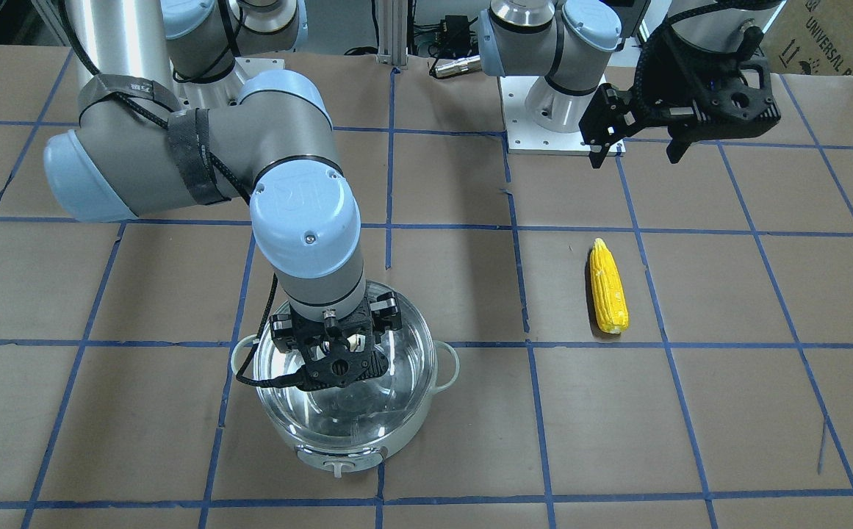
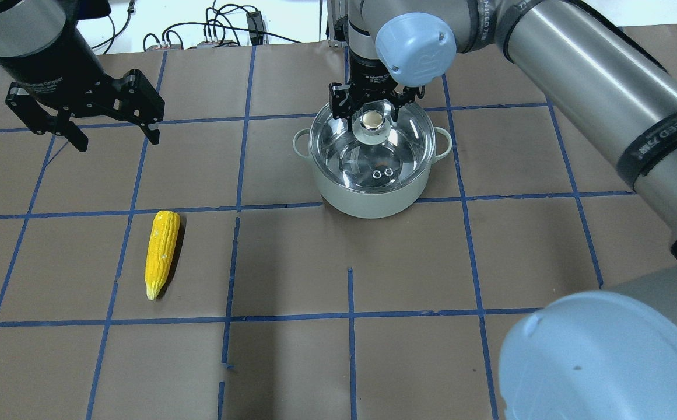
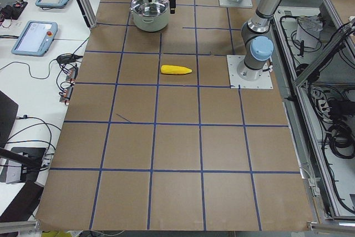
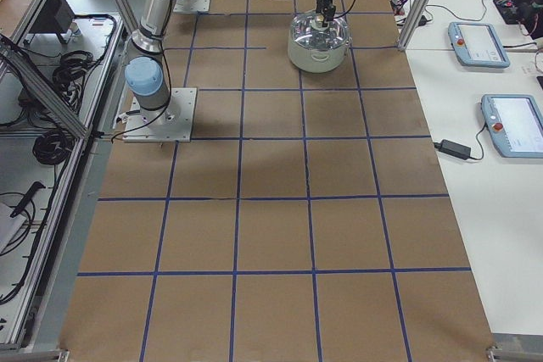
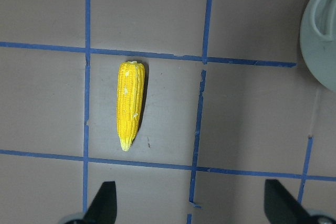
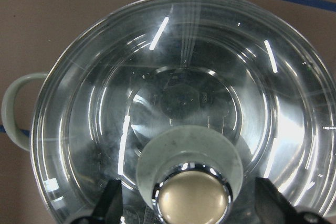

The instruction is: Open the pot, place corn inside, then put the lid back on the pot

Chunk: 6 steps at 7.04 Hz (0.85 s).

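The pale mint pot (image 2: 373, 201) stands on the table with the clear glass lid (image 2: 401, 153) on it. My right gripper (image 2: 371, 112) is open just above the lid, one finger on each side of the beige-topped knob (image 2: 371, 121), not touching it. In the right wrist view the knob (image 6: 191, 199) sits between the fingertips (image 6: 110, 203). The yellow corn (image 2: 161, 252) lies flat on the table, well to the pot's left. My left gripper (image 2: 115, 140) is open and empty, high above the table behind the corn (image 5: 130, 104).
The table is brown paper with a blue tape grid (image 2: 236, 207). The left arm's base plate (image 1: 544, 136) is at the back in the front-facing view. The right arm's forearm (image 2: 595, 76) reaches over the table's right side. Pendants and cables lie beyond the table's far edge (image 4: 479, 40).
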Motion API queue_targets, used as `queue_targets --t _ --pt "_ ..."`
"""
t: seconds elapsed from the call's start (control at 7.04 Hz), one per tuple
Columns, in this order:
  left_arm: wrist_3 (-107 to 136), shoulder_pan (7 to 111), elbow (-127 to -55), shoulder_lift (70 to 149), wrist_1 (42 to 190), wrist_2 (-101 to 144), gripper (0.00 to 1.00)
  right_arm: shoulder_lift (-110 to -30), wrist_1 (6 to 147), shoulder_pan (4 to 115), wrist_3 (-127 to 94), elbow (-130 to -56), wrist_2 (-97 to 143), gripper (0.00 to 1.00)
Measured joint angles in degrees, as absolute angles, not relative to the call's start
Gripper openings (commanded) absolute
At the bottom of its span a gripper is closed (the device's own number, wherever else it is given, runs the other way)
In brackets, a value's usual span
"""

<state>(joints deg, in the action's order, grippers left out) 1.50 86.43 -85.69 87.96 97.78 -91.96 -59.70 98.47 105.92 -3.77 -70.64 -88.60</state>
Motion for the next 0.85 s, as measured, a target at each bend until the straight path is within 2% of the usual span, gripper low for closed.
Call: queue_targets --t 0.43,0.57,0.85 --pt "1.5 86.4 -85.7 88.0 97.7 -91.9 1.0 -59.3 98.4 106.0 -3.4 -70.0 -89.3 0.19" --pt "1.5 86.4 -85.7 88.0 97.8 -91.9 1.0 -59.2 98.4 106.0 -3.2 -69.8 -89.4 0.12" --pt "1.5 86.4 -85.7 88.0 97.8 -92.0 1.0 -59.4 98.1 105.7 -3.1 -69.5 -89.5 0.12"
